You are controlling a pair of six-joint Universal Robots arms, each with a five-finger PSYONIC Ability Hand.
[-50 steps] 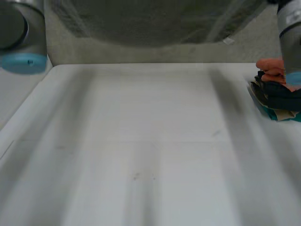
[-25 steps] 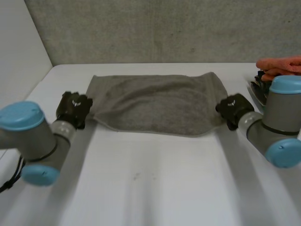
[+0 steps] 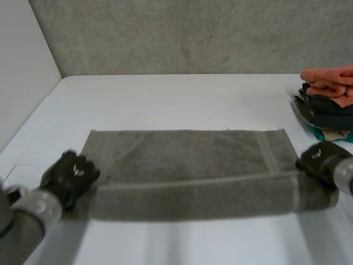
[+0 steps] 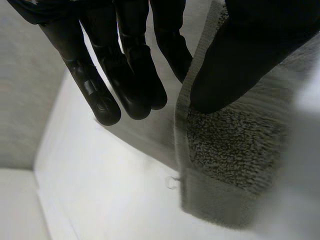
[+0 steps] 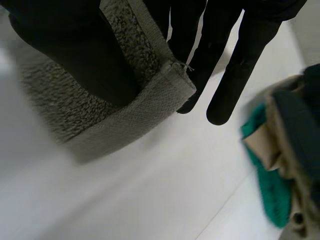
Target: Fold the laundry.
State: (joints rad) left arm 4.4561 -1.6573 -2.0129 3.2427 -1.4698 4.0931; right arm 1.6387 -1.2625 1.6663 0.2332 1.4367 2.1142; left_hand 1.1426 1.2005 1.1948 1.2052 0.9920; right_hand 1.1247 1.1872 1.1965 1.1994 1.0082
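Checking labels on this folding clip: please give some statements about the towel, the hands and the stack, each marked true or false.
1. The towel lies on the table, stretched between the two hands. True.
2. The left hand is open and clear of the towel. False: it pinches the towel's edge between thumb and fingers.
3. The right hand pinches a corner of the towel. True.
4. The stack sits at the table's left side. False: it is at the right side, beyond the right hand.
5. The stack's top piece is green. False: the top piece is orange-pink, and green shows near the bottom.
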